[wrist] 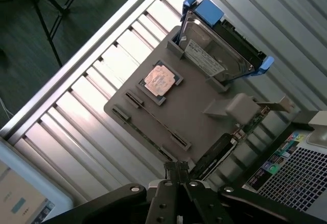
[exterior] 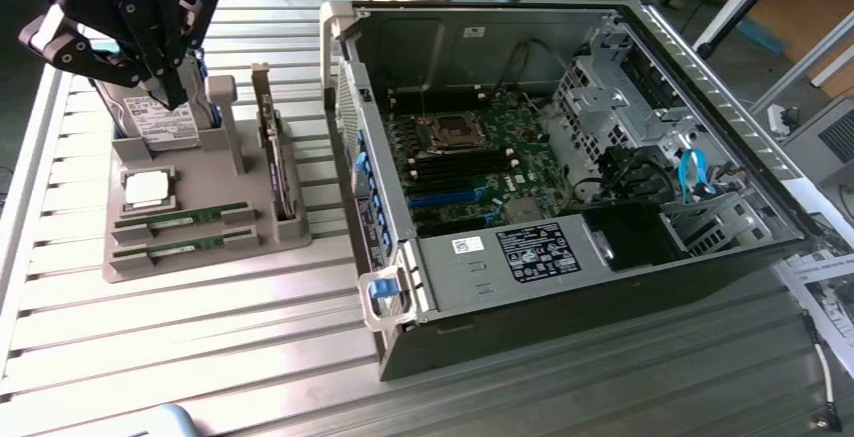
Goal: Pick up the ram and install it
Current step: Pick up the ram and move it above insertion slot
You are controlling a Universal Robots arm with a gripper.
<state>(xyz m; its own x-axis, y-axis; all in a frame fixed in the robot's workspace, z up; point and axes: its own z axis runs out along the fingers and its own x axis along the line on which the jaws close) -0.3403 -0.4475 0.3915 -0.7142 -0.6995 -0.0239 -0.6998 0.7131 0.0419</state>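
Green ram (exterior: 184,218) – one of two lying in grey holder (exterior: 127,269) | gripper (exterior: 171,95) – fingers closed, empty, above holder

We can make out no word or number here. A black label (exterior: 537,253) and a small white sticker (exterior: 467,245) sit on the computer case (exterior: 561,327). A white label (wrist: 204,59) covers the hard drive (wrist: 199,32), and a colourful sticker (wrist: 280,157) lies beside a perforated grille (wrist: 301,173). All the print is too fine to read.

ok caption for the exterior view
Shut gripper hovers over the tray with two ram sticks, beside the open PC case
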